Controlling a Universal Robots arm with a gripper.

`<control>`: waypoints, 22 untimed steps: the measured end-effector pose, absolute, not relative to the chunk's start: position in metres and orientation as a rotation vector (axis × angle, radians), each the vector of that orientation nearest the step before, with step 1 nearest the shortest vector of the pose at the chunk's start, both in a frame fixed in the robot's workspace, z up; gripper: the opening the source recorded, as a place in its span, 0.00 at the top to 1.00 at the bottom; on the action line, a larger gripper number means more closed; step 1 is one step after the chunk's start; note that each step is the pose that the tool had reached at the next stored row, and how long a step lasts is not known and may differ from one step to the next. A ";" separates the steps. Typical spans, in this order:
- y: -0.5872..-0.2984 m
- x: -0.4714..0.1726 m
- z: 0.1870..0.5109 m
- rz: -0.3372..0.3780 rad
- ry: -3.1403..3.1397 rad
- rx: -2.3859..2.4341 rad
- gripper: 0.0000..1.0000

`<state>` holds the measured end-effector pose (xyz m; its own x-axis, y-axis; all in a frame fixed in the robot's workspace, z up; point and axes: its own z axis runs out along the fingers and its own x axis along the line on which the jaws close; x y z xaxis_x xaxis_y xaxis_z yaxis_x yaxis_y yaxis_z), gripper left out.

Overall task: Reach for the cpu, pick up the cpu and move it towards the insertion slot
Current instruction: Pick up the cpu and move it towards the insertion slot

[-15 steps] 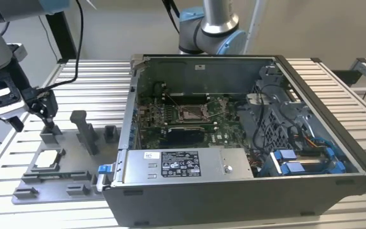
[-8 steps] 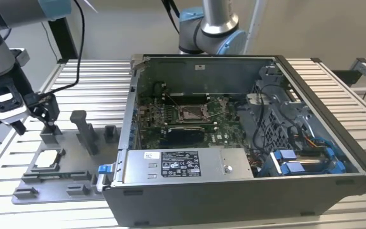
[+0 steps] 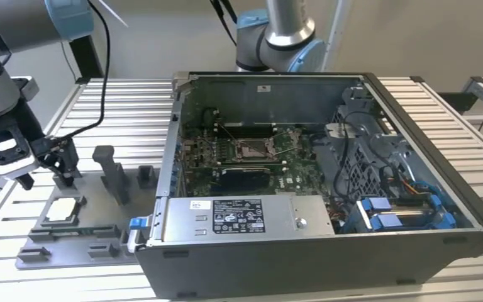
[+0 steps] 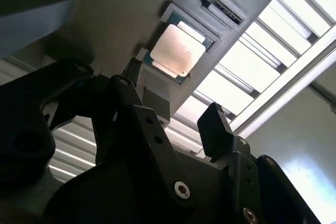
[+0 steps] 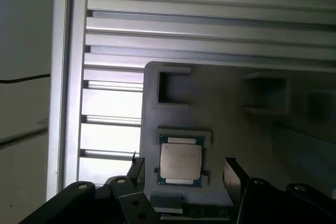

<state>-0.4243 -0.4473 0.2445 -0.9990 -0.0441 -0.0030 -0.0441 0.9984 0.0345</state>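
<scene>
Gripper (image 5: 184,174): open, empty, hanging above and a little to one side of the cpu (image 5: 180,162), jaws not yet straddling two opposite edges. Cpu: flat in the fixture (image 3: 99,242) nest. Slot (image 3: 254,148): well apart, toward the exterior view's right.

My gripper (image 5: 184,172) has matt black fingers (image 5: 232,177), plastic or coated metal, I can't quite tell. The cpu (image 5: 180,162) lid is pale satin metal. Its fixture (image 5: 220,129), at eight o'clock from the case (image 3: 309,258) in the exterior view, looks like dull grey plastic. The table (image 5: 210,19) is ribbed bright aluminium, and the metal frame of the insertion slot (image 3: 256,148) gleams.
</scene>
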 end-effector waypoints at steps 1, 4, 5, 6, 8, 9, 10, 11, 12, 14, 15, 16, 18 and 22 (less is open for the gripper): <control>-0.448 -0.424 0.243 0.054 3.138 -0.069 0.00; -0.450 -0.424 0.237 0.054 3.138 -0.068 0.00; -0.450 -0.424 0.235 0.054 3.138 -0.068 0.00; -0.451 -0.424 0.234 0.054 3.138 -0.068 0.00; -0.452 -0.424 0.231 0.054 3.138 -0.068 0.00; -0.452 -0.424 0.230 0.054 3.138 -0.067 0.00; -0.453 -0.424 0.228 0.054 3.138 -0.067 0.00; -0.454 -0.424 0.227 0.054 3.138 -0.067 0.00; -0.454 -0.424 0.226 0.054 3.138 -0.067 0.00; -0.454 -0.424 0.223 0.054 3.138 -0.067 0.00; -0.454 -0.424 0.221 0.054 3.138 -0.065 0.00; -0.454 -0.424 0.220 0.054 3.138 -0.064 0.00; -0.454 -0.424 0.217 0.054 3.138 -0.063 0.00; -0.454 -0.424 0.211 0.054 3.138 -0.063 0.00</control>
<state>-0.4243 -0.4544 0.2107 -0.9992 -0.0399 -0.0029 -0.0400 0.9986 0.0344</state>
